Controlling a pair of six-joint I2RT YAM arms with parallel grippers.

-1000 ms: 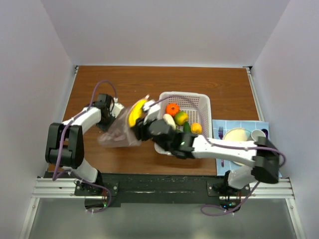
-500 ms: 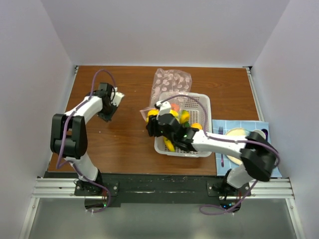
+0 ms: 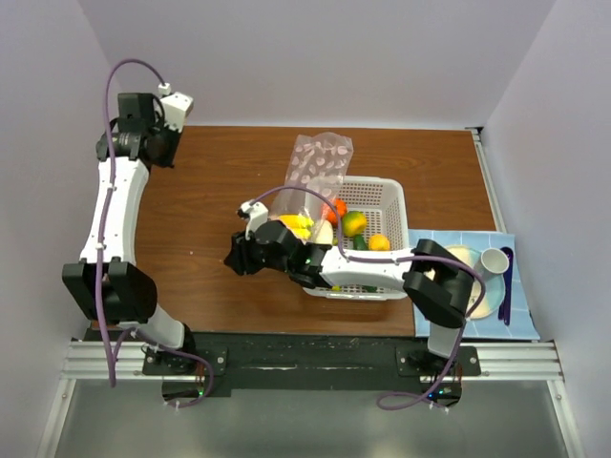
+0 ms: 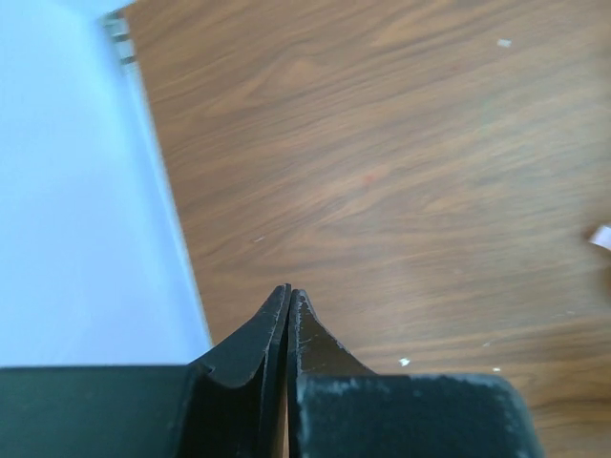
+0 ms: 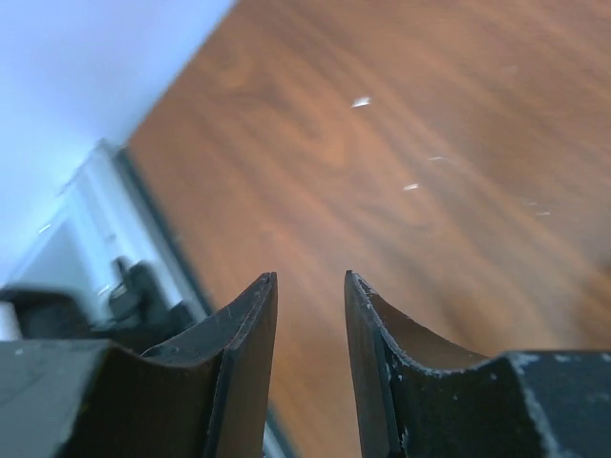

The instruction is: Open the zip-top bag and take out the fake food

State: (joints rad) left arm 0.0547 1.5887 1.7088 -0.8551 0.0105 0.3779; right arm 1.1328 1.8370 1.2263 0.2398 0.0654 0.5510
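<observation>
The removing step looks finished: the fake food (image 3: 354,224) lies in the white basket (image 3: 393,205), and the zip-top bag (image 3: 320,160) lies behind it, touching the far rim. The left gripper (image 4: 288,292) is closed on nothing — the right gripper (image 5: 310,282) is slightly open and empty. Next, I think, only a check that the bag is empty. The brown wooden surface (image 3: 210,191) stands between white walls (image 3: 305,57).

The left fingers (image 4: 253,339) meet, that arm stretched far back-left; the right fingers (image 5: 243,334) stand apart, apparently holding nothing.
</observation>
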